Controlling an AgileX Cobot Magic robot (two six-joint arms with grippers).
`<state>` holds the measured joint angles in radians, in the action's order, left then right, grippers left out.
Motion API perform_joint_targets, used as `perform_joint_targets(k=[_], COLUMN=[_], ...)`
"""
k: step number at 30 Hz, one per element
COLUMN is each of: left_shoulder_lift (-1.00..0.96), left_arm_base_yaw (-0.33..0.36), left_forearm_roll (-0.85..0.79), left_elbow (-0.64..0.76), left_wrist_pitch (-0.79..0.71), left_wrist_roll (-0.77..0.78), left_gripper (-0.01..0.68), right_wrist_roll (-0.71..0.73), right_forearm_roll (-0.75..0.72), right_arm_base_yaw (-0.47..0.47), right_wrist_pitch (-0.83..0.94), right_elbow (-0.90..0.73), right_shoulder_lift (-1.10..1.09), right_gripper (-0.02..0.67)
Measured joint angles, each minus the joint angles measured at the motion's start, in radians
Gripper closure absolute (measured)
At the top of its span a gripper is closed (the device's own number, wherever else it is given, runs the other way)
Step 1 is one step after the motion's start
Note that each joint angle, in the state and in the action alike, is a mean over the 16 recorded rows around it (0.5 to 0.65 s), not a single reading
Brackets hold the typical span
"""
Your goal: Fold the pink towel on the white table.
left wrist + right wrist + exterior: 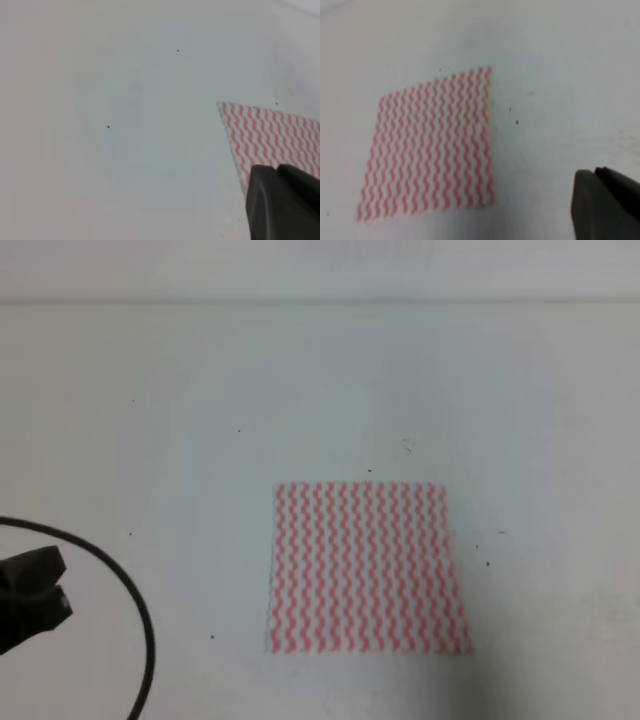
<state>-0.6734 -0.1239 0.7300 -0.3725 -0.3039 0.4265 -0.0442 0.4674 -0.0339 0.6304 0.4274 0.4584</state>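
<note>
The pink towel [365,568] lies flat and spread out on the white table [200,390], a little right of centre and towards the front. My left gripper [62,590] hovers at the far left edge, well away from the towel, its dark fingers pressed together and holding nothing. In the left wrist view that gripper [278,170] partly covers the towel [275,132] near its corner. The right gripper [595,172] shows only in the right wrist view, shut and empty, to the right of the towel [432,145]. It is out of the exterior high view.
A black cable [140,600] loops from the left arm across the front left of the table. The table's far edge [320,302] runs along the top of the view. Small dark specks dot the surface.
</note>
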Motion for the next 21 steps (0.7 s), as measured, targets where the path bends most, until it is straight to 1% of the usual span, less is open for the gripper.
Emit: perform_joint_targets(k=[4,10,14,18,21], left_shoulder_lift=[-0.120,-0.275,-0.356,-0.415,-0.447], left_arm_base_yaw=[0.000,-0.001,-0.013,-0.048,-0.090], left_forearm_roll=[0.178,0.568,0.794,0.947,1.002], left_elbow=[-0.035,-0.050,-0.054,-0.062,-0.073], left_wrist_pitch=[-0.001,-0.013,-0.053,-0.097,-0.126], left_wrist_roll=[0.223,0.656,0.901,1.068,1.132], left_gripper=[0.677,0.677,0.677,0.677,0.677], right_wrist_roll=[0.041,0.136,0.225,0.306,0.352], right_forearm_roll=[0.030,0.107,0.193,0.279,0.337], right_arm_base_yaw=[0.000,0.000,0.000,-0.014,-0.046], right_wrist_pitch=[0.040,0.061,0.060,0.054,0.040], right_elbow=[0.014,0.027,0.043,0.063,0.079], right_shoulder_lift=[0.083,0.213,0.298,0.375,0.423], right_gripper=[0.667,0.667,0.667,0.667,0.667])
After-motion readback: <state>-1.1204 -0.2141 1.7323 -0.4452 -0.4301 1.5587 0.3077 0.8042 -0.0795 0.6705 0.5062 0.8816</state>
